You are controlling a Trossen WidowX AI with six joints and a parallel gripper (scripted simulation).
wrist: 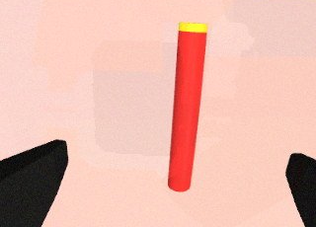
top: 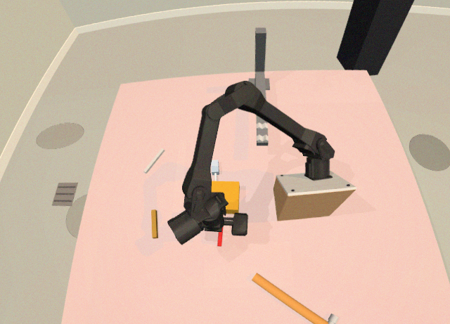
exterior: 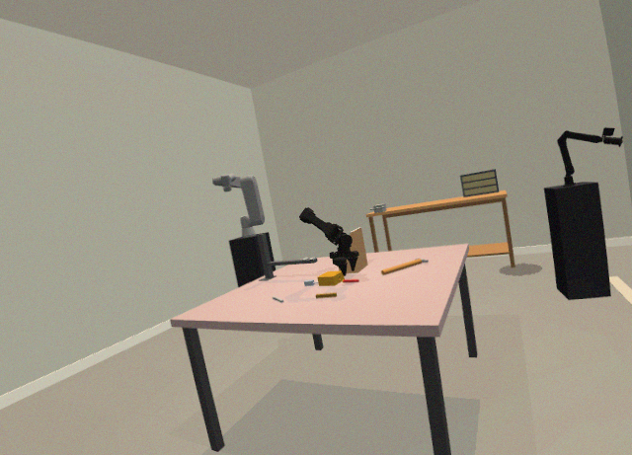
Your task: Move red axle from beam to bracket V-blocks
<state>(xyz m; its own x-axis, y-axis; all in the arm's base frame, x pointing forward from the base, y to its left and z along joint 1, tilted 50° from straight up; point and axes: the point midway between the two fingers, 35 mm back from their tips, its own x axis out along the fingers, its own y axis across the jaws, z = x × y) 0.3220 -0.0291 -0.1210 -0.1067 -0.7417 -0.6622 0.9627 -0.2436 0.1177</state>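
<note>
The red axle [top: 219, 240] [exterior: 351, 280] [wrist: 187, 109] shows whole in the wrist view, with a yellow band at its upper end and pink tabletop visible beyond both ends. It appears out of the yellow block-shaped beam [top: 232, 197] [exterior: 329, 278], near the beam's side. Whether it rests flat is hard to tell. My gripper [top: 227, 226] [exterior: 349, 270] [wrist: 180, 159] is wide open and empty above the axle, its fingers on either side of it in the wrist view. The V-blocks [top: 261, 131] sit at the end of the dark bracket [top: 260, 52] [exterior: 293, 262].
A pale blue piece [top: 215, 166] [exterior: 309, 282] on a white rod adjoins the beam's far side. An amber bar [top: 154, 223] [exterior: 326, 295] and a whitish stick [top: 154, 161] lie left. An orange-handled hammer [top: 288, 298] [exterior: 402, 265] lies front right. The arm's base box [top: 309, 204] stands right.
</note>
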